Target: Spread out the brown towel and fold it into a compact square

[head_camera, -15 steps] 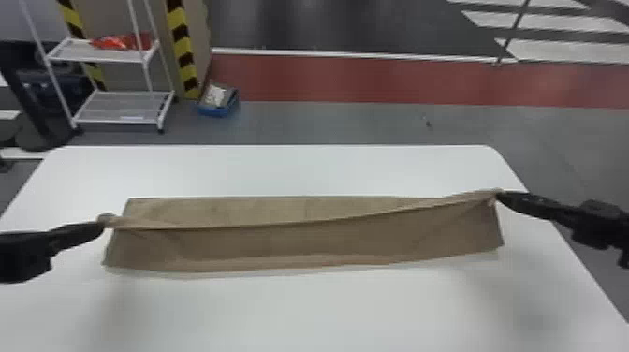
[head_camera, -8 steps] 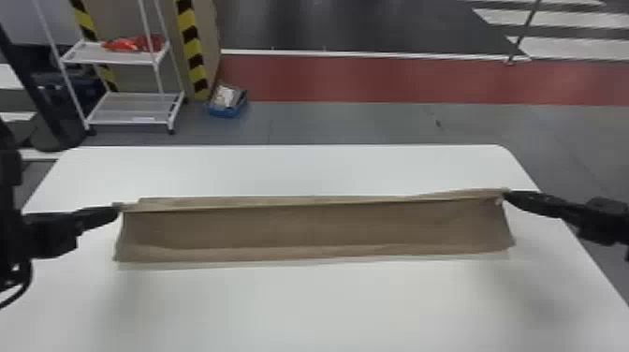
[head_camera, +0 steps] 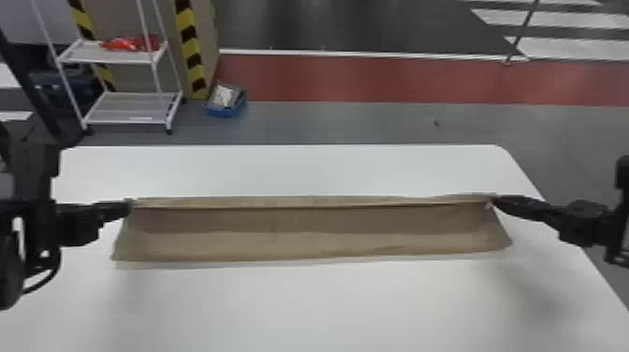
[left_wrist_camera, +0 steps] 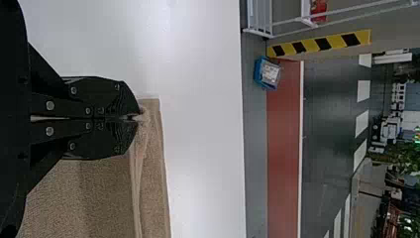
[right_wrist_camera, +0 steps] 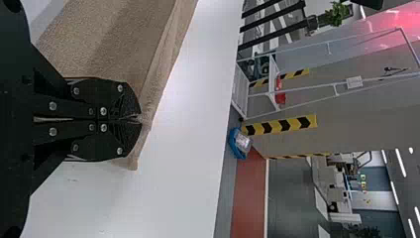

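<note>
White table (head_camera: 309, 304), brown towel (head_camera: 304, 234) across it, corners pinched in both grippers' closed fingers (left_wrist_camera: 101, 96)

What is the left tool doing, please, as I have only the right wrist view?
Observer: The left tool is shut on the towel, near the towel's left end.

Operator: Thank you; could you tell me how the towel runs across the table?

Observer: In the head view it stretches side to side as one long, narrow strip, from the left tool to the right tool.
</note>
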You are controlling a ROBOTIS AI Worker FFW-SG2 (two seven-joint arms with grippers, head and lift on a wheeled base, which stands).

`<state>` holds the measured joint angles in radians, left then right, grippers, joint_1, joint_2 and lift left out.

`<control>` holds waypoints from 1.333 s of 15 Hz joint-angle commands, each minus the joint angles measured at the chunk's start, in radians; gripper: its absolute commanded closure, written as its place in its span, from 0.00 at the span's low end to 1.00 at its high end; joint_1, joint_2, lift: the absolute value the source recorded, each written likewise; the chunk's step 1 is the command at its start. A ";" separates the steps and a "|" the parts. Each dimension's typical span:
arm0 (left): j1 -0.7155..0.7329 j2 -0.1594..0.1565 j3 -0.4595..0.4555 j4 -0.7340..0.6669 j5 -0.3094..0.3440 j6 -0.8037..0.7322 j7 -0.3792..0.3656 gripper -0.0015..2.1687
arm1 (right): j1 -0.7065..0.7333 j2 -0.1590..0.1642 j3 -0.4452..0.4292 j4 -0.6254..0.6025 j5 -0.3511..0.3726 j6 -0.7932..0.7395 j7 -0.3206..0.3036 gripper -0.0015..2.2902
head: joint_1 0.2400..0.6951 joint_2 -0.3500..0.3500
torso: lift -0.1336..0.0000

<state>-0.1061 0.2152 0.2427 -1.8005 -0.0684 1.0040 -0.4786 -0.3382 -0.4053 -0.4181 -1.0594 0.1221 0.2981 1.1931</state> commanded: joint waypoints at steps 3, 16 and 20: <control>-0.004 -0.004 -0.003 0.032 -0.001 -0.069 0.029 0.78 | -0.007 0.006 0.001 0.030 -0.007 -0.035 -0.029 0.50 | 1.00 0.41 | 0.11; 0.105 0.001 0.090 0.007 0.127 -0.179 0.011 0.01 | 0.079 0.040 -0.074 -0.031 -0.113 -0.056 -0.110 0.02 | 1.00 0.42 | 0.11; 0.092 0.003 0.073 0.029 0.167 -0.103 -0.006 0.04 | 0.159 0.045 -0.097 -0.082 -0.136 -0.062 -0.099 0.02 | 1.00 0.40 | 0.11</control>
<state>-0.0063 0.2167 0.3254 -1.7853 0.0834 0.8868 -0.4820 -0.2008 -0.3652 -0.5113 -1.1283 -0.0111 0.2383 1.0925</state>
